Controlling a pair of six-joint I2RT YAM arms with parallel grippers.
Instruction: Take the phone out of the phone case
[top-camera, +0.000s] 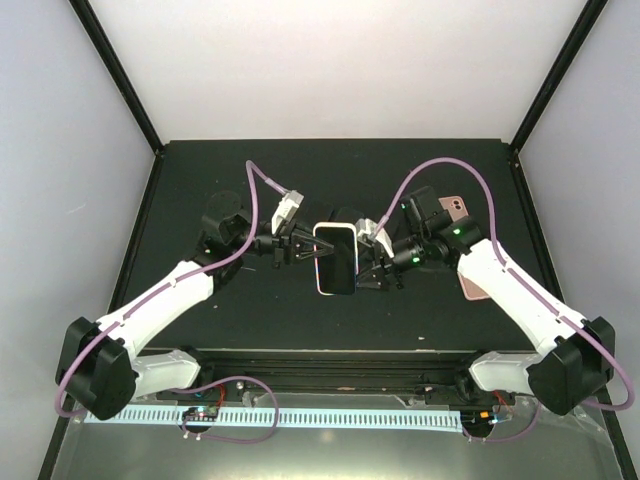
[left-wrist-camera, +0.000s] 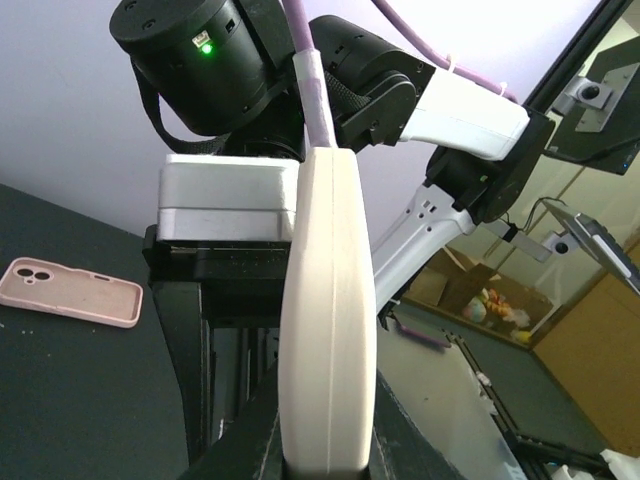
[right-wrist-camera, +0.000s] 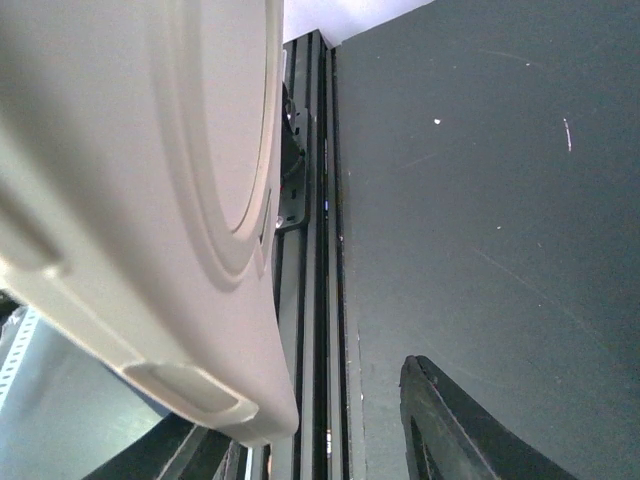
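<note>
White phone (top-camera: 336, 259) gripped by left end effector (top-camera: 310, 250).

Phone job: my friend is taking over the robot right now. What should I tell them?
Left gripper: shut on the phone, holding it off the table.
Right gripper: open beside the phone, with one finger apart from it.
The phone looks to be inside its cream case. A pink case lies empty on the table.
Done: phone picked up.
Left: get the cream case off.
</note>
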